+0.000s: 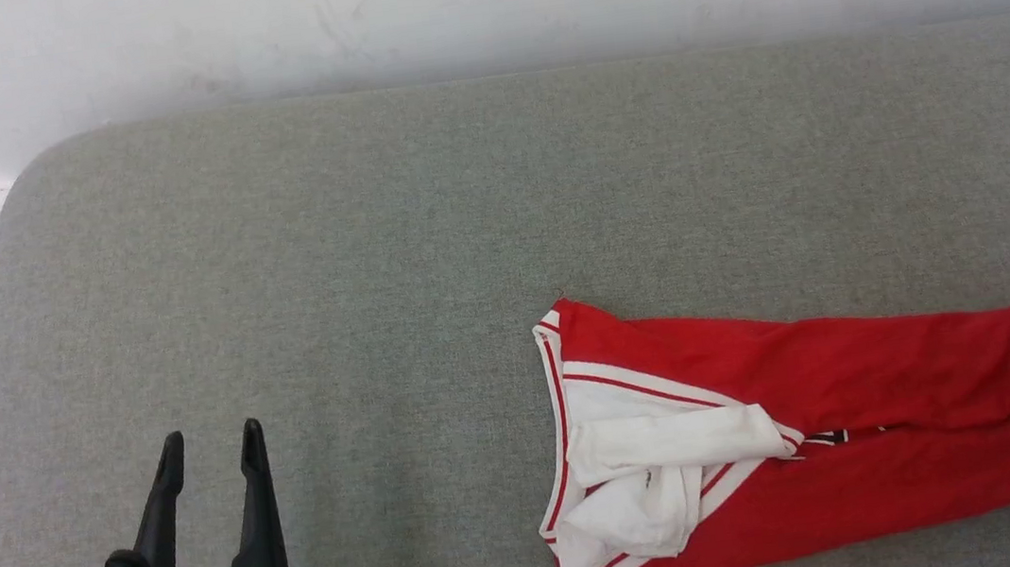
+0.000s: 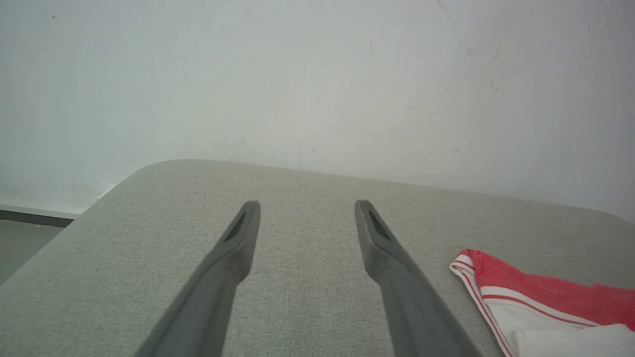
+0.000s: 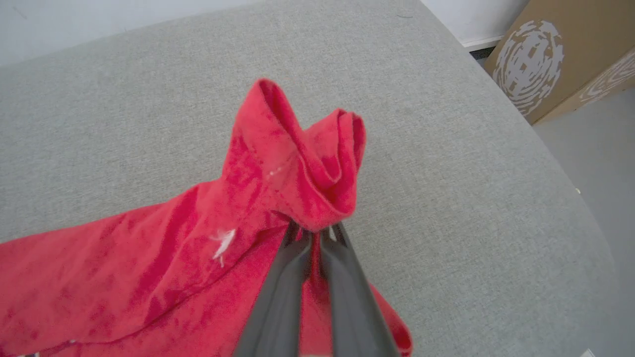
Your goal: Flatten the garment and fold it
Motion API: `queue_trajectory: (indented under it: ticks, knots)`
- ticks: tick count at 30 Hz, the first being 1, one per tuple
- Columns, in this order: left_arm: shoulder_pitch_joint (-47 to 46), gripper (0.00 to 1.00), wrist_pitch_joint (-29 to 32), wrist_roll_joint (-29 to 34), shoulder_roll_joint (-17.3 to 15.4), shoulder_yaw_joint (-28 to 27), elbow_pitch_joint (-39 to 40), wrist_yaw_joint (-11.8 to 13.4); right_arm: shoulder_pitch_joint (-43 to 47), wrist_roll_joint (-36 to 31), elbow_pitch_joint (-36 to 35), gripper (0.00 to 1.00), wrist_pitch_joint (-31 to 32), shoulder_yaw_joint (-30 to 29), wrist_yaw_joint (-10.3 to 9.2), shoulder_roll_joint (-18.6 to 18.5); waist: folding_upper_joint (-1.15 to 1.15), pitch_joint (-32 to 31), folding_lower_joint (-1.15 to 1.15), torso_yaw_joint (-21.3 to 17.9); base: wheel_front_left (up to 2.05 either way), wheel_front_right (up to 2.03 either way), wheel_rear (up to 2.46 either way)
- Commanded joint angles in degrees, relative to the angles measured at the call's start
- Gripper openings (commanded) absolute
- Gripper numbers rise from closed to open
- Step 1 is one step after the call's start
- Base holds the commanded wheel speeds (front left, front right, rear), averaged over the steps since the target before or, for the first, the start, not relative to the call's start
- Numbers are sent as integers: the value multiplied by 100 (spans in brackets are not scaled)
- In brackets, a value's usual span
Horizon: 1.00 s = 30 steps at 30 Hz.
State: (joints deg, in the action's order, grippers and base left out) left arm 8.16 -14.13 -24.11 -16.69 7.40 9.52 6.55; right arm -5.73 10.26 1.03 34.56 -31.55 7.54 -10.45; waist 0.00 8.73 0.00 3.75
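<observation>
Fabric of the garment [image 3: 198, 248] bunches just past the tips of the right pincer [image 3: 313, 237], which is clenched on a rolled red edge of it. The rest runs off to that pincer's left and lies on the grey upholstered surface [image 3: 446, 148]. The left pincer [image 1: 210, 434] is released, jaws spread and holding nothing, with the garment's white-trimmed end well off to its right. The shirt looks light, soft and limp: it will likely sag, drag and crease rather than keep a shape, and one pinch alone only draws it into a rope. A sensible second hold is the striped trim nearest the left pincer, where the doubled seam should give firmer purchase than the thin red body.
</observation>
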Motion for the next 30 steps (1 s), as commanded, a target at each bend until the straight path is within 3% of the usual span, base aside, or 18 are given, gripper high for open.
queue_trajectory:
  ticks: [1,16,24,30]
  knots:
    - [47,100,0,-17,0,12,-9,2,-38,60,-123,0,-30,143,-5,49,0,-27,0,-3,0,0,0]
    - [117,100,5,-127,83,109,-100,-9,-76,704,-1391,0,682,2285,-5,19,0,-220,0,180,0,0,0]
    - [47,100,-21,-150,156,140,-174,-30,-466,857,-1449,0,955,3503,-5,44,0,-148,0,369,0,0,0]
    - [-18,100,-37,-157,162,112,-198,-38,-907,917,-948,0,1038,4464,-5,162,0,-68,0,483,0,0,0]
